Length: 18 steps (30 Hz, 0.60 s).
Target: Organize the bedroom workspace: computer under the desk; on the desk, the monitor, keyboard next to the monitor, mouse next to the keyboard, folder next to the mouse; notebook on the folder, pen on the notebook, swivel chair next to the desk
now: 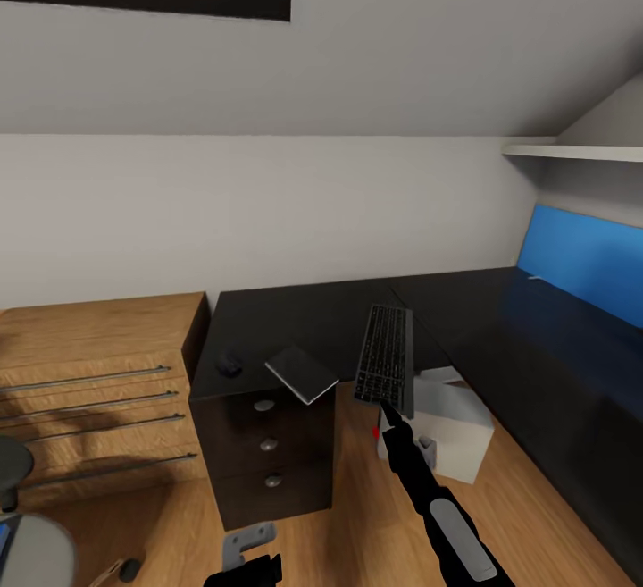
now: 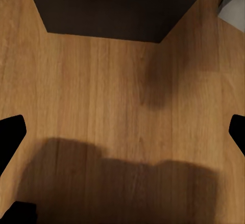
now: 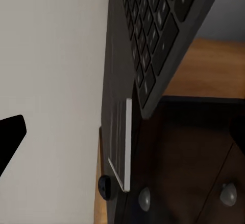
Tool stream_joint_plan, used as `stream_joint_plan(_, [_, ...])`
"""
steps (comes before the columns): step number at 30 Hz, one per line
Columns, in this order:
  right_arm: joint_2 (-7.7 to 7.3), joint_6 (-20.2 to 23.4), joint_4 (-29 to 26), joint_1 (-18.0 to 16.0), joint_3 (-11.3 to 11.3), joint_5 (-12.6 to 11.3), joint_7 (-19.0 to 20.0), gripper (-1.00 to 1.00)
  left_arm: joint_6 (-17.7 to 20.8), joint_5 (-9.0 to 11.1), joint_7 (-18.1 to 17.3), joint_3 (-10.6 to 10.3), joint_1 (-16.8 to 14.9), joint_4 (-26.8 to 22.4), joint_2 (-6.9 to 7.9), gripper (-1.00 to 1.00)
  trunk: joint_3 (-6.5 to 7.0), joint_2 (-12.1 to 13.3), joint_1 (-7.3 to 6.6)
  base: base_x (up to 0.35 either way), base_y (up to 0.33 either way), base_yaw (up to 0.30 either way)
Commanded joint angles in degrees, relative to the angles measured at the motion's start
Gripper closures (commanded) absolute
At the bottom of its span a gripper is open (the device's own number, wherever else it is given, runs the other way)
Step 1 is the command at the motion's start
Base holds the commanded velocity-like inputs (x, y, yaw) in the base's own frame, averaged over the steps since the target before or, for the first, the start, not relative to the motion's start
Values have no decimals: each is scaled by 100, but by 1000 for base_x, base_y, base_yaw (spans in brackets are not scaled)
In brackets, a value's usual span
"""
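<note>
In the head view my right gripper [image 1: 388, 410] is wide open at the near end of the black keyboard [image 1: 386, 362], which sticks out over the black desk's [image 1: 304, 314] front edge. Seen from the right wrist, the keyboard [image 3: 153, 35] runs close past the camera, with one finger [image 3: 10, 137] at the side. A black mouse [image 1: 229, 362] lies on the desk's left end. Beside it a thin grey notebook-like slab [image 1: 302, 374] overhangs the edge. The white computer [image 1: 446, 422] stands on the floor under the desk. My left gripper [image 1: 246, 571] hangs open over bare wooden floor [image 2: 117, 96].
A wooden dresser [image 1: 89, 381] stands left of the desk's drawer unit [image 1: 268, 453]. Part of the swivel chair [image 1: 22, 515] shows at the lower left. The desk's right wing runs along a blue panel [image 1: 585, 265], with a white shelf [image 1: 572, 152] above.
</note>
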Motion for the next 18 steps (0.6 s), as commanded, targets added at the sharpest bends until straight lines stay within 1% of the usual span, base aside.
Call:
stream_joint_plan(1, [0,25,1,-2,-1,-60,18,-100,8,54,47,-4,-1,-10,0,-100,-4,-2,1,51,0,0])
stream_joint_plan(10, [0,20,14,-2,-7,-52,17,-100,5,56,47,4,-1,-10,0,-100,-4,-2,1,30,0,0])
stream_joint_plan(15, [-6,19,18,-2,-9,-52,18,-100,-6,56,47,-2,-1,-16,-1,-100,-4,-2,1,191,0,0])
stream_joint_plan(18, [-8,19,18,-2,-9,-56,18,-100,-37,56,44,-1,-1,-21,0,-100,-4,-2,1,124,0,0])
